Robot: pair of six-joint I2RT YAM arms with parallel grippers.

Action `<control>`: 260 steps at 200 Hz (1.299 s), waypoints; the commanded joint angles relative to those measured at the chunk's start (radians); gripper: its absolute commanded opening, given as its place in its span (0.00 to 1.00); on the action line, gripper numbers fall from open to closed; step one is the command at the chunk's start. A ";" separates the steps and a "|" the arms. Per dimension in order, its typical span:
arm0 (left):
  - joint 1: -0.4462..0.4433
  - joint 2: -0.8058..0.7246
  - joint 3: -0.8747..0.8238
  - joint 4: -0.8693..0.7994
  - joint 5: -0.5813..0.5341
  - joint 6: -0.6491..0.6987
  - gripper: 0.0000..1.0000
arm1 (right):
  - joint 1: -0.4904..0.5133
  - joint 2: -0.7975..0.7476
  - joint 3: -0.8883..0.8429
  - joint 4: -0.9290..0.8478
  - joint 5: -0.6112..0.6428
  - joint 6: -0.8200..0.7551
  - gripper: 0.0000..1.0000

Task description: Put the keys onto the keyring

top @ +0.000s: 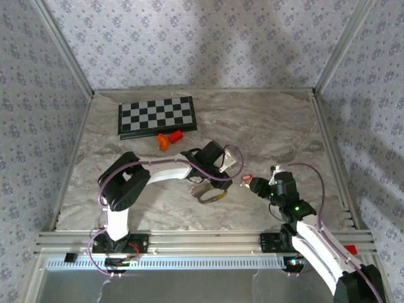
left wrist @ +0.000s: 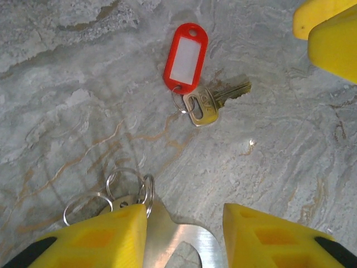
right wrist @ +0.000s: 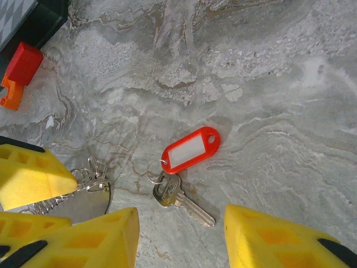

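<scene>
A: What's nearest?
B: The right gripper (right wrist: 181,215), just right of the keyring (right wrist: 189,149), jaws spread, empty. The left gripper (left wrist: 184,209), left of it: one plate (left wrist: 178,240) between jaws, grip unclear.
A: And counted?
B: One key (right wrist: 181,198) touching the keyring. Beyond it: two blocks (right wrist: 19,72), one chessboard (top: 156,115).

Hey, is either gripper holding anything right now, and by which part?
Right gripper: nothing, open above the keyring. Left gripper: it straddles a flat silver metal piece with wire rings; whether it grips that piece cannot be told.
</scene>
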 commanded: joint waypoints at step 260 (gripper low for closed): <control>-0.021 0.074 0.082 -0.080 -0.110 0.108 0.09 | -0.057 -0.077 -0.015 -0.059 -0.034 0.026 0.43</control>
